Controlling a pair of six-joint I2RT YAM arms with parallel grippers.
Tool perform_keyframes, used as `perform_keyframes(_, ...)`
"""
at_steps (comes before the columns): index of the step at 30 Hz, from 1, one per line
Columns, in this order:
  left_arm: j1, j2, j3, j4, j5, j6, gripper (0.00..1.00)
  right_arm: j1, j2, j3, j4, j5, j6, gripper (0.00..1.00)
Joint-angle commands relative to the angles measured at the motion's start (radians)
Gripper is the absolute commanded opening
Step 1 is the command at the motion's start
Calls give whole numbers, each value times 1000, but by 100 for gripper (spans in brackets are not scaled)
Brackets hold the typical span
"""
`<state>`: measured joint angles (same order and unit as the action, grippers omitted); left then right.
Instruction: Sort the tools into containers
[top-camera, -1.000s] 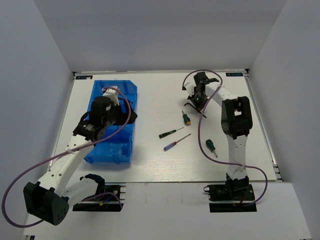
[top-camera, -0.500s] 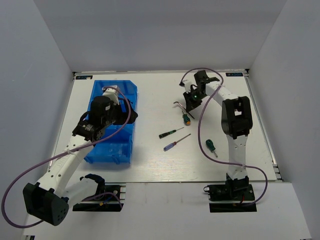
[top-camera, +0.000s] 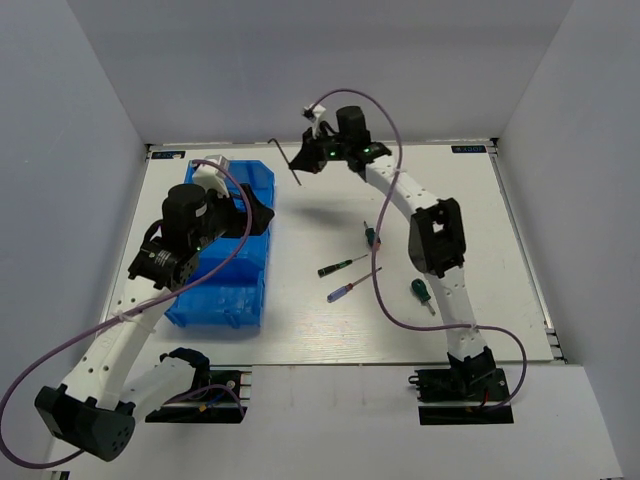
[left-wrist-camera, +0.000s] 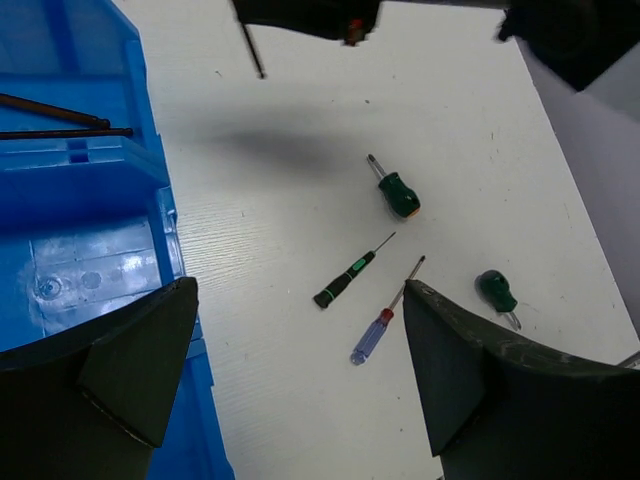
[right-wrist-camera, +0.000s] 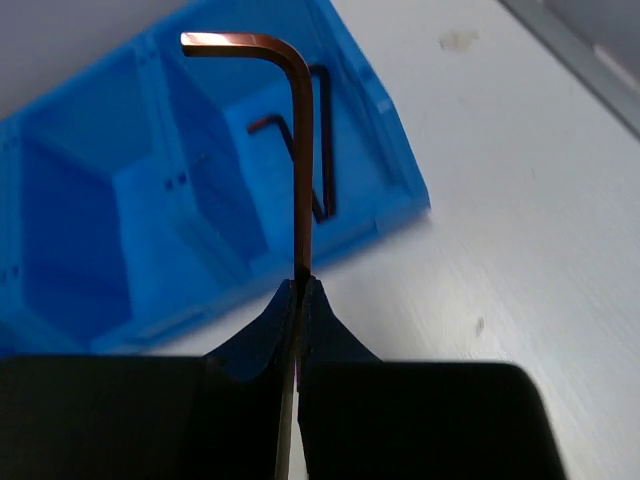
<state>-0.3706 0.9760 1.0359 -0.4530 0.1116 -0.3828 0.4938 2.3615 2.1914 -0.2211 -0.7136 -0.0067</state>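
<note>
The dark L-shaped metal hex key (right-wrist-camera: 302, 170) is pinched by its long shank in the right gripper (right-wrist-camera: 300, 290), whose jaws are closed tight on it. The bent end stands up and away from the fingers. From above, this key (top-camera: 288, 163) hangs in the air just off the far right corner of the rectangular translucent blue plastic bin (top-camera: 215, 310), not yet over it. The bin is divided into compartments. Two dark hex keys (right-wrist-camera: 323, 150) already lie in the one at the far end, and the left wrist view shows two thin dark rods (left-wrist-camera: 55, 120) resting there.

The left gripper (left-wrist-camera: 298, 290) hovers over the bin's right side with its jaws spread wide and nothing between them.

Four tools remain on the white table (top-camera: 480, 220), well apart from the bin:
- a stubby green-handled screwdriver with an orange end (left-wrist-camera: 398, 193)
- a slim screwdriver with a green-and-black handle (left-wrist-camera: 345, 283)
- a slim screwdriver with a purple handle (left-wrist-camera: 380, 328)
- a second stubby green screwdriver (left-wrist-camera: 495, 292)

The step in hand appears to be the carry of the held key to the bin. The next move calls for bringing the key across the rim and over the far compartment, where its fellows lie. It then needs lowering enough that it drops flat instead of bouncing out, and the jaws must open. Because the long shank sticks out beyond the fingers, the bent end needs room to clear the bin wall. The four screwdrivers are yet to be sorted.
</note>
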Motion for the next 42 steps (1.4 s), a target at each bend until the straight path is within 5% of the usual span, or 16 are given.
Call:
perform_keyframes(1,-7,-42,55,-53,-18,-2,94,78,114,91,311,-31,132,0)
perform_keyframes(10,-7,-51,82,-112,-39,-2,94,180,255,192,531,163,11,0)
perform_keyframes(23,-7,-33,64,-92,-18,16,94,192,268,104,505,117,-76,0)
perform_keyframes(28,-7,-33,64,-92,-18,16,94,196,251,48,462,33,-108,34)
perform_keyframes(39,-7,-42,36,-62,20,7,93,183,38,-120,485,77,-72,45)
perform_keyframes(42,-7,30,36,-62,94,16,76,152,-124,-252,442,245,-61,37)
